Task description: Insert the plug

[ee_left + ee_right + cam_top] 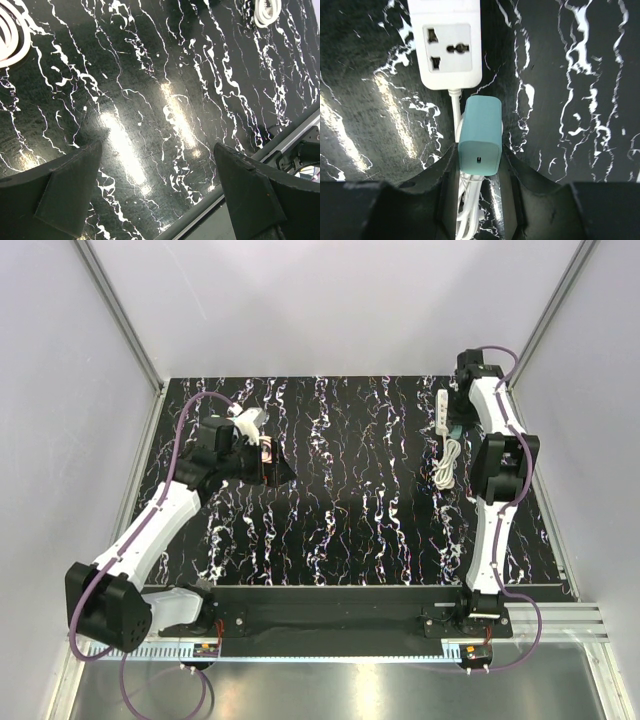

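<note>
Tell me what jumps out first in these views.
The teal plug is pinched between the right arm's fingers, just short of the empty socket of the white power strip, at the far right of the black marbled table. On its left side, the left arm's fingers stand wide open, holding nothing.

The right gripper [480, 152] holds a teal, blocky plug [480, 132] between its jaws, a small slot showing on its end face. Just beyond it lies the end of a white power strip [451, 80], one socket [447, 47] facing up. The strip's white cable [454, 107] runs beneath the plug across the black marbled desk [580, 75]
</note>
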`<state>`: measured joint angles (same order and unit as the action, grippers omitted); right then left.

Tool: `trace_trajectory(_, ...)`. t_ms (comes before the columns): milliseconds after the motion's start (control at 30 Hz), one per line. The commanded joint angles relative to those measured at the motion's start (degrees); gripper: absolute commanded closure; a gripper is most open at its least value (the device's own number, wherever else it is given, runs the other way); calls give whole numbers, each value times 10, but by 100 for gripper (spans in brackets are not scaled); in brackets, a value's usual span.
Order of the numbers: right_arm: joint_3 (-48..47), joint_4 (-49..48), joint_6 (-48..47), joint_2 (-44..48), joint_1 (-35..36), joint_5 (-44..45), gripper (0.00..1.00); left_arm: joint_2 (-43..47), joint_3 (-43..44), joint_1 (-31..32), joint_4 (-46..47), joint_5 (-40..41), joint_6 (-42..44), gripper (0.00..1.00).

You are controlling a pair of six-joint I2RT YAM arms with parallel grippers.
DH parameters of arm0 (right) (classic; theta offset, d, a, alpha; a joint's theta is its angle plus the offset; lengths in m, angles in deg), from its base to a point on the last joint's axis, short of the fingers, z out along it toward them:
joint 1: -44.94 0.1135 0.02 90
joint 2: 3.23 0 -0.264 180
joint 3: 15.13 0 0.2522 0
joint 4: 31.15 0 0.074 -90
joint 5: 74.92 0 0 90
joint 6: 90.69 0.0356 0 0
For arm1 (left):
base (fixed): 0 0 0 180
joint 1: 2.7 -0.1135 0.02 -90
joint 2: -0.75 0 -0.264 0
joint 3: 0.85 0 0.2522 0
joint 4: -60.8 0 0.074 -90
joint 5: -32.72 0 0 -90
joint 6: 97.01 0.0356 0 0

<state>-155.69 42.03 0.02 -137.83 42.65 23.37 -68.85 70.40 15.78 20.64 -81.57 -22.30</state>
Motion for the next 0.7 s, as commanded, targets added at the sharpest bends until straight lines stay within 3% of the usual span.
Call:
trace_trajectory(0, 26, -19, 24, 38, 3, -4, 100, 20, -4, -2, 30, -21, -4, 1)
trace_trajectory(367, 207, -86, -4, 120, 11, -69, 100, 21, -7, -2, 35, -28, -10, 1)
trace_trajectory(667, 385, -75, 26, 229, 84, -42, 100, 26, -12, -2, 40, -32, -13, 1)
